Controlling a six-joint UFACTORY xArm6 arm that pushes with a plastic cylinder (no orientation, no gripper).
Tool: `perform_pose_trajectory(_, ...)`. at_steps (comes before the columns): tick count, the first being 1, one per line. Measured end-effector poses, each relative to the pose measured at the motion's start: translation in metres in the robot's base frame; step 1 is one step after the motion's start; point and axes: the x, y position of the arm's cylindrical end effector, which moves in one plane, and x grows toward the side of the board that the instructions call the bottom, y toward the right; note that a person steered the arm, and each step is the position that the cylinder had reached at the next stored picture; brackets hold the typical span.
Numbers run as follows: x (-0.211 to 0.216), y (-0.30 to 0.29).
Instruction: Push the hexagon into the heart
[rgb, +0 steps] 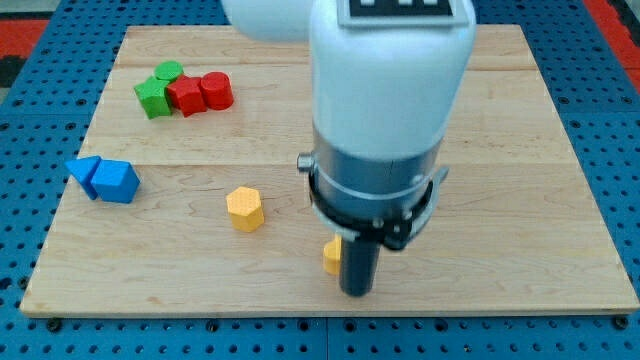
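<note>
A yellow hexagon block (245, 208) lies on the wooden board (520, 180), left of the middle and low in the view. A second yellow block (332, 257) shows only as a small piece beside the rod, so its shape cannot be made out. My tip (356, 292) is at the end of the dark rod, touching or just right of that hidden yellow block, and well to the right of and below the hexagon. The white and grey arm body covers the middle of the board.
At the view's top left are a green cylinder (168, 72), a green star-like block (153, 98), a red star-like block (185, 96) and a red cylinder (216, 90). At the left are two blue blocks, a triangle (83, 172) and a pentagon-like one (115, 182).
</note>
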Motion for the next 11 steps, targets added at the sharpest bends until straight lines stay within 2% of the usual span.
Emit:
perform_pose_trajectory(1, 0.033, -0.015)
perform_pose_trajectory(2, 0.033, -0.078)
perform_pose_trajectory(3, 0.002, -0.174)
perform_pose_trajectory(4, -0.057, -0.181)
perform_pose_trajectory(5, -0.084, -0.141)
perform_pose_trajectory(6, -0.088, -0.072)
perform_pose_trajectory(7, -0.066, -0.037)
perform_pose_trajectory(8, -0.063, -0.045)
perform_pose_trajectory(10, -0.110, -0.113)
perform_pose_trajectory(11, -0.113, -0.118)
